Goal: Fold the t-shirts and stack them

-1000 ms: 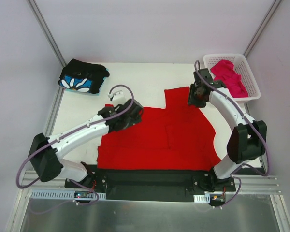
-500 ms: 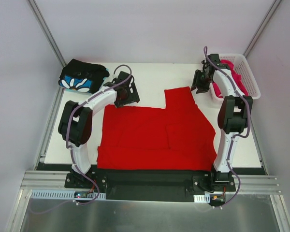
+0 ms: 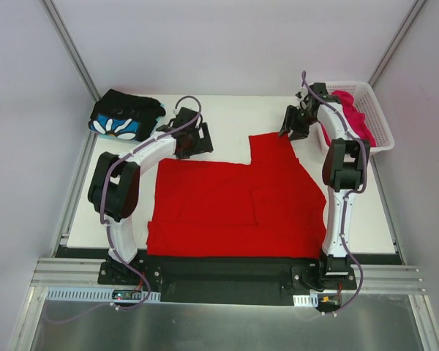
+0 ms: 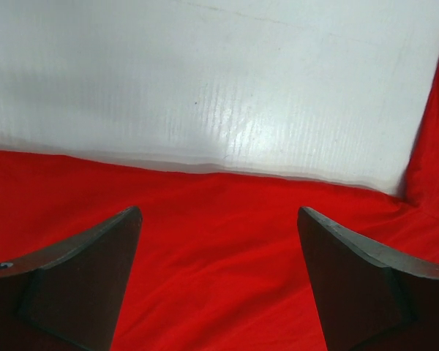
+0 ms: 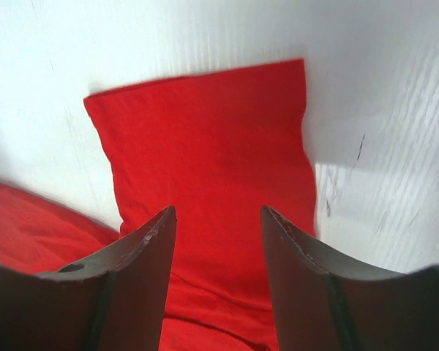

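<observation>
Nearest my arm bases, the red t-shirt (image 3: 234,208) lies spread flat on the white table (image 3: 227,113), its lower edge right along the near edge of the table. It covers most of the middle of the table, and one sleeve sticks out toward the far right.

Further up, my left gripper (image 3: 194,139) hangs over the shirt's far left edge. In the left wrist view its fingers (image 4: 80,285) are spread wide, with red cloth below them and bare table just beyond. I cannot tell whether the tips touch the fabric.

My right gripper (image 3: 293,126) sits at the end of that outstretched sleeve. From the right wrist view its jaws are parted and closed on no cloth, the squared-off sleeve lying flat between and beyond them.

At the far right stands the white lattice basket (image 3: 384,131), just beside the right arm. The magenta-pink t-shirt (image 3: 357,121) is bunched up inside it, partly hidden by the arm.

In the far left corner, the black t-shirt (image 3: 124,117) with blue-and-white flowers rests folded on the table, well apart from the red one.
</observation>
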You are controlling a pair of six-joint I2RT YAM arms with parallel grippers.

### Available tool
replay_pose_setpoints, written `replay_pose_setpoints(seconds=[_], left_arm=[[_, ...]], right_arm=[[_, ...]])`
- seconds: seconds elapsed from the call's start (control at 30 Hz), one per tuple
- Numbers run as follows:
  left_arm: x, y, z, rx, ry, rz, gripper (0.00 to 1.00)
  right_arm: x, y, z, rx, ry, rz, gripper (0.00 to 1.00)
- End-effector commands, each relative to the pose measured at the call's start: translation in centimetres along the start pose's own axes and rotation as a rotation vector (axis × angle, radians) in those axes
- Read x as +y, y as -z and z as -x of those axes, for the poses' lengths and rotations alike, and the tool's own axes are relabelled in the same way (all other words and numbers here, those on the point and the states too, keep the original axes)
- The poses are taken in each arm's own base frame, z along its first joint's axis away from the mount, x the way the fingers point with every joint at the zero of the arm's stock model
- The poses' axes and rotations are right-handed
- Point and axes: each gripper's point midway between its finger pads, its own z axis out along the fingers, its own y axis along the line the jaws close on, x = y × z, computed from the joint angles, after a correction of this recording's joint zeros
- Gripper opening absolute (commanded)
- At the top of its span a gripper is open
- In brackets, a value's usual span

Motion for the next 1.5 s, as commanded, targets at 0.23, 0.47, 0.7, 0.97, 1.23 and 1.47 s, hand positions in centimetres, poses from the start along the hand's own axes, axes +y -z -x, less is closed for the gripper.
replay_pose_setpoints(seconds=[0.23,0.47,0.7,0.97,1.23,1.47], left_arm=[[-0.4,-0.5,3.3,-0.151,0.012,-0.05,0.88],[-1.2,-0.1,3.9,-0.169,0.019,-0.084,0.88],[-1.3,-0.3,3.9,-0.166,0.017,-0.089,0.88],[-1.6,-0.3,3.8,-0.161,0.023,-0.101,0.88],[-1.6,0.0,3.9,-0.161,0.029,-0.106,0.88],[-1.2,0.3,3.9,-0.167,0.037,-0.1,0.89]], right_arm=[[-2.7,-0.6,4.6,-0.099,0.01,0.092,0.56],[-2.8,-0.7,6.2,-0.151,-0.019,0.174,0.59],[-2.3,-1.9,6.1,-0.141,-0.047,0.231,0.58],[-2.1,-2.7,6.0,-0.127,-0.084,0.263,0.59],[-2.0,-3.2,5.1,-0.101,-0.101,0.273,0.58],[-1.9,-2.9,4.1,-0.079,-0.103,0.246,0.58]])
